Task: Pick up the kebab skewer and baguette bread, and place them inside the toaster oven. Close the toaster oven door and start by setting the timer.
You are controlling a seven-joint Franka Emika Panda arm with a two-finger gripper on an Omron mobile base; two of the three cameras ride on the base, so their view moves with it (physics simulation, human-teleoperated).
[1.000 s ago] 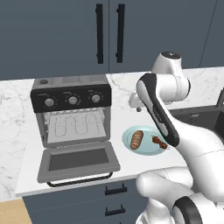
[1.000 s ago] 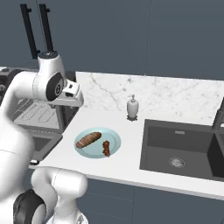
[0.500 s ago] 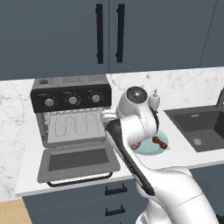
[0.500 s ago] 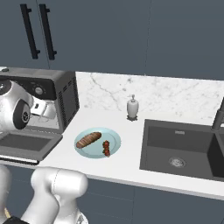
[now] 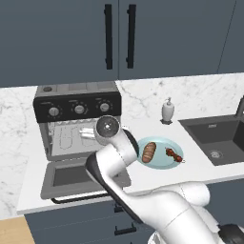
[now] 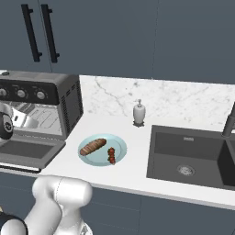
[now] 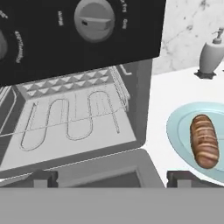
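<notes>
The grey toaster oven [image 5: 76, 91] stands at the left of the counter with its door [image 5: 71, 177] dropped open and the wire rack [image 7: 74, 116] bare. My gripper [image 7: 113, 179] hangs open in front of the oven mouth, above the door, with nothing between its fingertips [image 7: 41, 177]. It also shows as a white hand before the rack [image 5: 86, 133] [image 6: 25, 120]. The baguette bread [image 5: 149, 152] [image 6: 93, 147] [image 7: 204, 141] and the kebab skewer [image 5: 174, 155] [image 6: 111, 155] lie side by side on a pale blue plate [image 5: 162, 140], right of the oven.
A soap dispenser [image 5: 167, 111] stands by the back wall beyond the plate. A dark sink [image 5: 219, 138] is sunk into the counter at the right. Dark cabinet doors with black handles [image 5: 108, 35] hang above. The oven's three knobs [image 5: 79, 109] sit over the opening.
The arm has swung left from above the plate and come down in front of the open oven. Plate, bread and skewer have not moved.
</notes>
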